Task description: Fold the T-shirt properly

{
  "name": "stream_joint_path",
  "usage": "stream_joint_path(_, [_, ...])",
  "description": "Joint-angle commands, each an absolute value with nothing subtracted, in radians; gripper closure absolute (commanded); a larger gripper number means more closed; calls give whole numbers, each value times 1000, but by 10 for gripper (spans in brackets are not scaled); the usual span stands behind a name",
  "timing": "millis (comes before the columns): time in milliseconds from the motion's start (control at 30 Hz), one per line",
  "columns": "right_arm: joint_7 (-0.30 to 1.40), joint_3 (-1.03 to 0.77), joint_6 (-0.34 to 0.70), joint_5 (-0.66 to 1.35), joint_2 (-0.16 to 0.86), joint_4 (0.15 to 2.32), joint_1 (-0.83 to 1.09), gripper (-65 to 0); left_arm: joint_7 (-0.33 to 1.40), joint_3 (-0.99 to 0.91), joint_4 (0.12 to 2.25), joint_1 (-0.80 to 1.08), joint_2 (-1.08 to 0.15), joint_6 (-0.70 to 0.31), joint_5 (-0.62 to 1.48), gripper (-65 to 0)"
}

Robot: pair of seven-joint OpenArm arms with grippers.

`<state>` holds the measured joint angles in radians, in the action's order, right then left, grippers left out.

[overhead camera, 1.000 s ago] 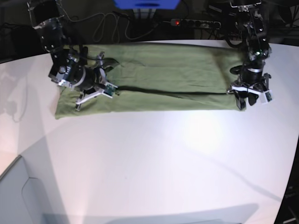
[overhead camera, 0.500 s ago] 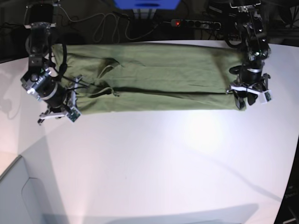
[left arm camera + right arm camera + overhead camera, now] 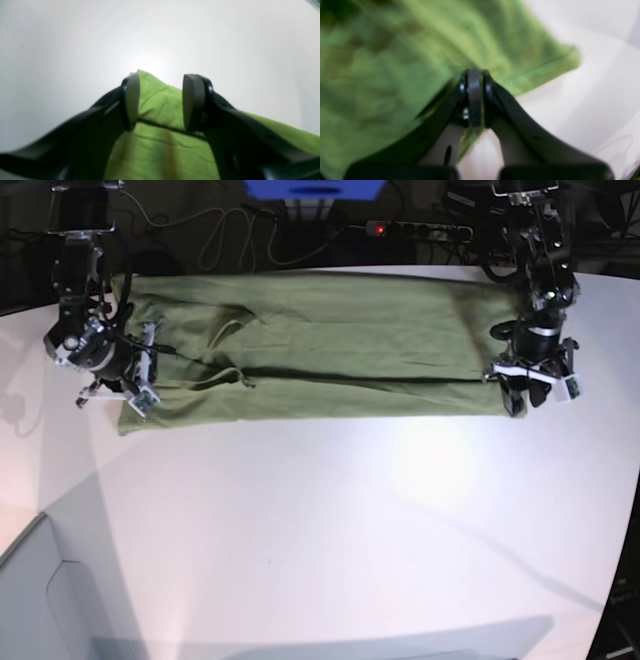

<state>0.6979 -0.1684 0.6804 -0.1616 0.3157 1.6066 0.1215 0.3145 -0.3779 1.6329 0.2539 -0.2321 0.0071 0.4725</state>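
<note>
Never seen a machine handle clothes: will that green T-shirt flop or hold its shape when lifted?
The T-shirt probably flops: it lies flat in soft wrinkled layers. Likely light too, and it may slide on the smooth white table if pushed.

A white bench [image 3: 330, 520] fills most of the base view, its far edge curved and a bright glare patch lying right of centre. Behind it the room is dark. A power strip [image 3: 420, 228] with a red light lies there beside loose cables [image 3: 225, 235], and a blue object [image 3: 315, 188] sits at the top edge. A pale grey panel [image 3: 40, 600] shows at the lower left corner.
</note>
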Motion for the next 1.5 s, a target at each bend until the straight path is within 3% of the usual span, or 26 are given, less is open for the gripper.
stream_joint_path(0, [679, -170, 698, -151, 329, 1646, 119, 0, 289, -381, 1653, 246, -243, 4, 476, -274])
stream_joint_path(200, [680, -68, 698, -151, 358, 1741, 182, 0, 289, -386, 1653, 245, -225, 4, 476, -274])
stream_joint_path(433, [682, 147, 698, -151, 484, 1824, 226, 0, 289, -384, 1653, 246, -225, 4, 476, -274])
stream_joint_path(667, [680, 140, 698, -151, 515, 1834, 219, 0, 289, -387, 1653, 246, -225, 2, 476, -274])
stream_joint_path(900, [682, 48, 698, -151, 412, 1876, 174, 0, 289, -389, 1687, 249, -225, 2, 476, -274])
stream_joint_path(1133, [685, 53, 698, -151, 295, 1751, 88, 0, 289, -384, 1713, 251, -225, 7, 473, -274])
stream_joint_path(1467, [680, 231, 698, -151, 317, 1808, 168, 0, 291, -387, 1701, 205, -223, 8, 466, -276])
